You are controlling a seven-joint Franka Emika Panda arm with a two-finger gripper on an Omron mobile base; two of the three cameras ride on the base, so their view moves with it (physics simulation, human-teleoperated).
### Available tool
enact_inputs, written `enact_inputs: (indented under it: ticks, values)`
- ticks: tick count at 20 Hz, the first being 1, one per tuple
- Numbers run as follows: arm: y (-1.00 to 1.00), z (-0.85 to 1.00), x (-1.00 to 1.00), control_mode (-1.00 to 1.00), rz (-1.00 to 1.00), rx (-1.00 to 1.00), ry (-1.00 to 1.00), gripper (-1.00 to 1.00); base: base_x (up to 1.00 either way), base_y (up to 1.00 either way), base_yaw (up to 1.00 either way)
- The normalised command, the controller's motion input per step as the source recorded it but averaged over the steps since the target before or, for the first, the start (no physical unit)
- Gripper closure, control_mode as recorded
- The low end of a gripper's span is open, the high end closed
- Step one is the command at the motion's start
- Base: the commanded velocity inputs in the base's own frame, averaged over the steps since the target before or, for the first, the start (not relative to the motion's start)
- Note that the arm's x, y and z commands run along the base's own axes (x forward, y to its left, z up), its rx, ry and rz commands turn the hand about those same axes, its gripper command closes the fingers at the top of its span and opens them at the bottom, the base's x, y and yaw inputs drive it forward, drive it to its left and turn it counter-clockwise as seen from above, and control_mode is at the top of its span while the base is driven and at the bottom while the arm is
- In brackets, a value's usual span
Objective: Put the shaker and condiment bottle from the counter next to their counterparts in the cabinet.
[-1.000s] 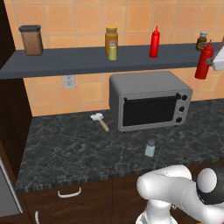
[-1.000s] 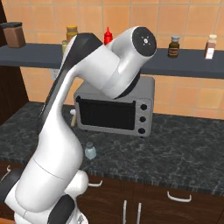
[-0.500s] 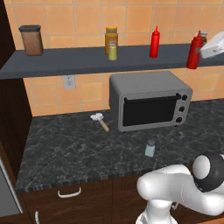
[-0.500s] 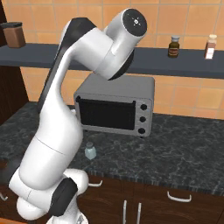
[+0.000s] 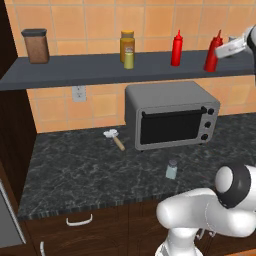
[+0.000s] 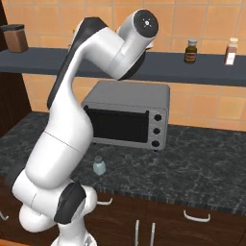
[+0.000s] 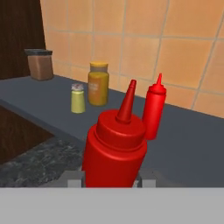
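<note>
My gripper (image 7: pixel 111 177) is shut on the red condiment bottle (image 7: pixel 116 148), holding it upright over the dark grey cabinet shelf (image 7: pixel 188 144). The left base view shows the held bottle (image 5: pixel 213 51) just right of its counterpart red bottle (image 5: pixel 176 48), with the gripper (image 5: pixel 223 50) at its right side. In the hand view the counterpart red bottle (image 7: pixel 154 111) stands close behind the held one, and the yellow-green shaker (image 7: pixel 78 98) is further left. The pale blue shaker (image 5: pixel 171 170) stands on the counter in front of the toaster oven; it also shows beside my arm (image 6: pixel 99 166).
A toaster oven (image 5: pixel 170 120) sits under the shelf. An amber jar (image 5: pixel 127 42) and a brown canister (image 5: pixel 36 45) stand on the shelf's left part; a brown bottle (image 6: pixel 191 51) and another small shaker (image 6: pixel 231 51) on its right. A small white tool with a wooden handle (image 5: pixel 114 137) lies on the counter.
My gripper has carried the red bottle up and to the left along the shelf, closer to the other red bottle. The shaker on the counter has stayed put.
</note>
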Motion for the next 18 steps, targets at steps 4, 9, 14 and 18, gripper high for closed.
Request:
enact_inputs:
  ticks: [4,9,14,18]
  values:
    - [0.00,0.00,0.24,-1.00,-0.05,0.00,0.00,1.00,0.00,0.00,0.00]
    - [0.01,-0.03,0.30,-1.00,-0.03,0.00,0.00,1.00,0.00,0.00,0.00]
    - [0.01,-0.03,0.37,-1.00,-0.01,0.00,0.00,1.00,0.00,0.00,0.00]
    - [0.00,0.00,0.31,-1.00,-0.01,0.00,0.00,1.00,0.00,0.00,0.00]
